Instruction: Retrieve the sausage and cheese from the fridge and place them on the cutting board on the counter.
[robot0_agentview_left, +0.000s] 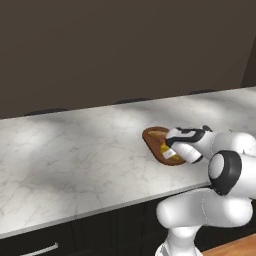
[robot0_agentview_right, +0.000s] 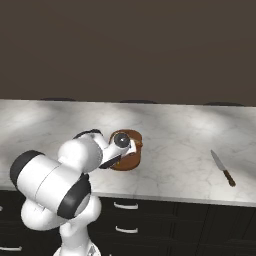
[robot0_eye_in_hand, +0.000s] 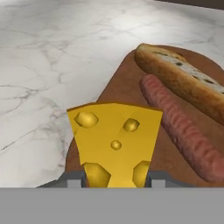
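A long white-grey marbled counter (robot0_agentview_left: 80, 160) runs across the room in front of a plain dark brown wall (robot0_agentview_right: 128, 45), with black drawer fronts and thin silver handles (robot0_agentview_right: 125, 205) beneath its front edge. Soft bands of light and shadow lie across the stone. Near the front edge sits the oval reddish-brown cutting board (robot0_eye_in_hand: 118, 83). On it lie a crusty bread loaf (robot0_eye_in_hand: 183, 78) along the far side and the sausage (robot0_eye_in_hand: 181, 127) just beside it, roughly parallel. The gripper (robot0_eye_in_hand: 116, 180) is low over the board's near end, and the cheese (robot0_eye_in_hand: 114, 140), a yellow wedge with holes, stands between its two fingertips, which press against its lower sides; whether the wedge rests on the board cannot be told. In the right base view a knife (robot0_agentview_right: 223, 168) with a brown handle lies on the counter well apart from the board, toward the right end and near the front edge.
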